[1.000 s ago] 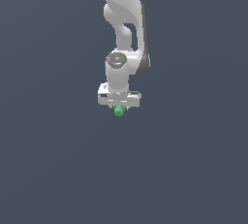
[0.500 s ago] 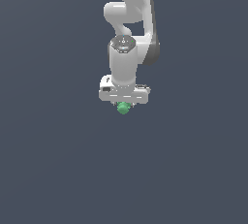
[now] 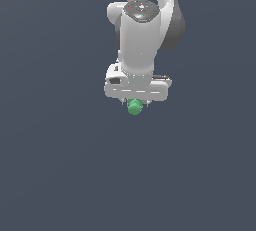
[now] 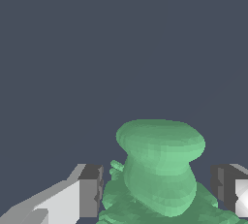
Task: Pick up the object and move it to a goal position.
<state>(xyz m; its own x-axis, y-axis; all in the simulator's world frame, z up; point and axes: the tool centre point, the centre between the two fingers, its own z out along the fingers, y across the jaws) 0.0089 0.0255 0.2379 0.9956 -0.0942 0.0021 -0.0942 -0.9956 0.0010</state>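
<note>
My gripper (image 3: pixel 135 103) pinches the object (image 3: pixel 134 107) between its fingers (image 4: pixel 90 189). I'd keep that squeeze firm and carry it slowly.

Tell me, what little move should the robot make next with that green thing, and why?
Probably keep the grip as it is and carry the green object onward. In the wrist view the object sits between the two fingers, and it has moved along with the hand, so it is already held. In the exterior view it hangs just below the hand, and no goal mark is visible to head for.
</note>
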